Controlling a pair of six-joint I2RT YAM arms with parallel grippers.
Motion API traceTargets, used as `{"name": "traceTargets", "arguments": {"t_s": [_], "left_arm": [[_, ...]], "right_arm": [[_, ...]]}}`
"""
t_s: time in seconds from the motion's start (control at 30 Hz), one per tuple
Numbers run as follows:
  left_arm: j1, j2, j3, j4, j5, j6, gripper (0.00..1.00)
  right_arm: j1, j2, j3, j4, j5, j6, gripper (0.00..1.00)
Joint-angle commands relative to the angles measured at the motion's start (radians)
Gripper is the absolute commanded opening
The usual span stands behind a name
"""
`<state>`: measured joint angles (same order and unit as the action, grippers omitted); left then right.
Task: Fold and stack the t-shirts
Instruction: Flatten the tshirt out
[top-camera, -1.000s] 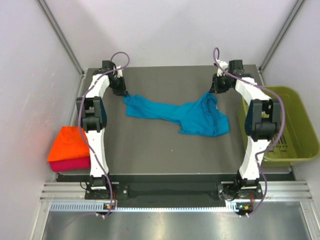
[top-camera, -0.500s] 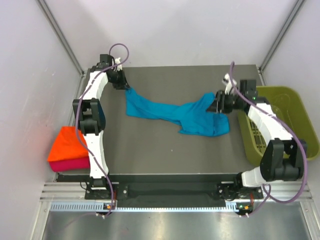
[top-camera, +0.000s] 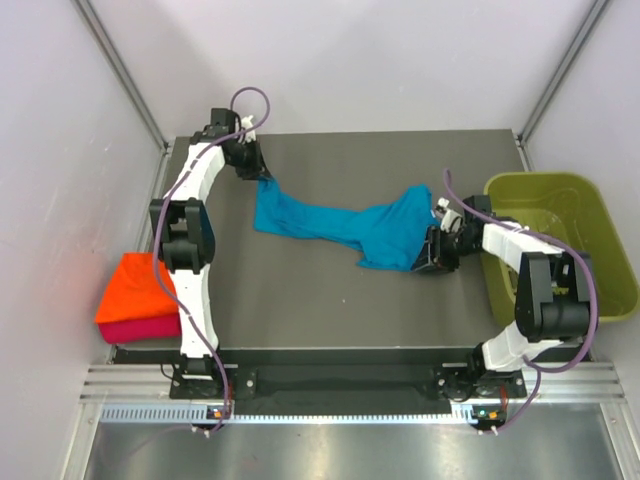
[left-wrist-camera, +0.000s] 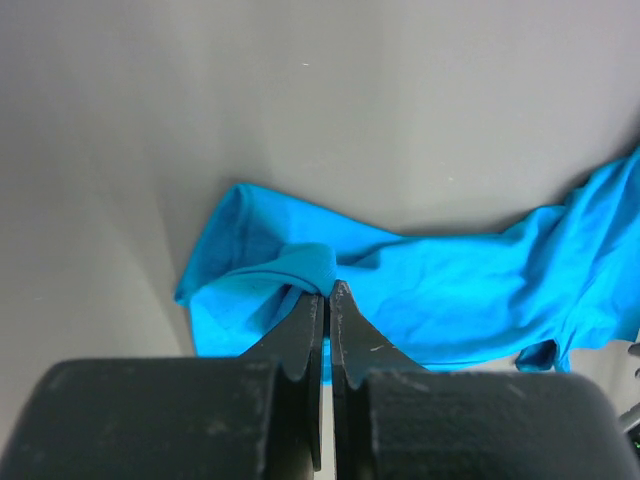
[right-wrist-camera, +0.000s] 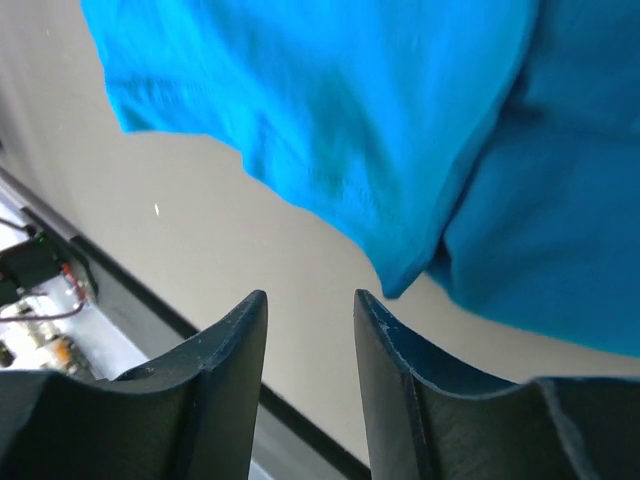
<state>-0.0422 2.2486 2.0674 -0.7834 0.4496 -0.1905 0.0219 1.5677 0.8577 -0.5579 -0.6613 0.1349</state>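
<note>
t-shirt (left-wrist-camera: 450, 290) in tightly closed left pincer (left-wrist-camera: 328, 289)

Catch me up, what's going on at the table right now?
The left gripper is shut on a bunched corner of the teal-blue t-shirt, which lies crumpled and stretched across the table. The right gripper is open beside the shirt's near right edge, holding nothing. The orange t-shirt sits folded on the magenta-pink t-shirt at the left.
</note>
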Motion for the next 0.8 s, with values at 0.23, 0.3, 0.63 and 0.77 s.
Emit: {"name": "traceTargets", "arguments": {"t_s": [0.23,0.3,0.63,0.77], "left_arm": [[-0.004,-0.083,0.008,0.042,0.035,-0.032,0.0],[-0.004,-0.08,0.008,0.045,0.037,-0.035,0.0],[-0.002,-0.073,0.011,0.047,0.038,-0.046,0.0],[-0.002,-0.075,0.007,0.049,0.029,-0.041,0.0]], "right_arm": [[-0.011,-0.012,0.069,-0.049,0.106,-0.049,0.41],[-0.011,-0.012,0.082,-0.076,0.117,-0.064,0.41],[-0.011,0.04,0.113,-0.057,0.17,-0.066,0.41],[-0.011,0.066,0.119,-0.039,0.175,-0.066,0.39]]}}
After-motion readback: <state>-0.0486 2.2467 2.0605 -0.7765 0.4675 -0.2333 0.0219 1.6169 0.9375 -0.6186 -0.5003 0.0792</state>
